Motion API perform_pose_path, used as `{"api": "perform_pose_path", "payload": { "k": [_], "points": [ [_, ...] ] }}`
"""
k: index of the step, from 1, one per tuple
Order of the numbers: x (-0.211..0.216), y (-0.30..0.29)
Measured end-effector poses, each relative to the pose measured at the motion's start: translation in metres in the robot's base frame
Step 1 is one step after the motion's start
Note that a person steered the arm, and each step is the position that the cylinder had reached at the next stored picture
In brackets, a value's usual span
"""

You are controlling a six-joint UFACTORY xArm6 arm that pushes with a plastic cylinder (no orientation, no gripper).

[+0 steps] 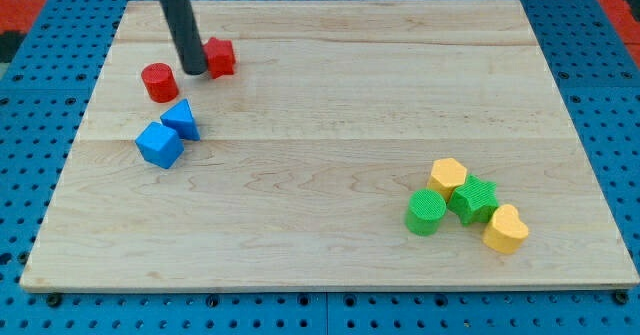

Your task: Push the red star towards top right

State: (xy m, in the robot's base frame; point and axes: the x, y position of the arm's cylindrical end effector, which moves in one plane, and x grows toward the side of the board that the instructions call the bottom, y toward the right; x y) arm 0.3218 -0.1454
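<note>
The red star [220, 57] lies near the board's upper left. My tip [193, 73] stands just left of it, touching or nearly touching its left side. A red cylinder [158, 82] sits a little to the left of and below the tip. The dark rod rises from the tip to the view's top edge.
A blue triangular block [182, 120] and a blue cube [159, 145] lie touching below the red cylinder. At the lower right is a cluster: a yellow hexagon [448, 177], a green cylinder [426, 213], a green star-like block [472, 200], a yellow heart [504, 229]. The wooden board [330, 105] rests on blue pegboard.
</note>
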Motion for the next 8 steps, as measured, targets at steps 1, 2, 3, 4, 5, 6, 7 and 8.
{"api": "perform_pose_path", "payload": {
  "k": [1,2,3,4,5,6,7,8],
  "points": [
    [-0.031,0.041],
    [-0.038,0.031],
    [-0.040,0.014],
    [-0.040,-0.005],
    [-0.040,-0.042],
    [-0.046,-0.034],
    [-0.061,-0.030],
    [-0.064,-0.011]
  ]
}}
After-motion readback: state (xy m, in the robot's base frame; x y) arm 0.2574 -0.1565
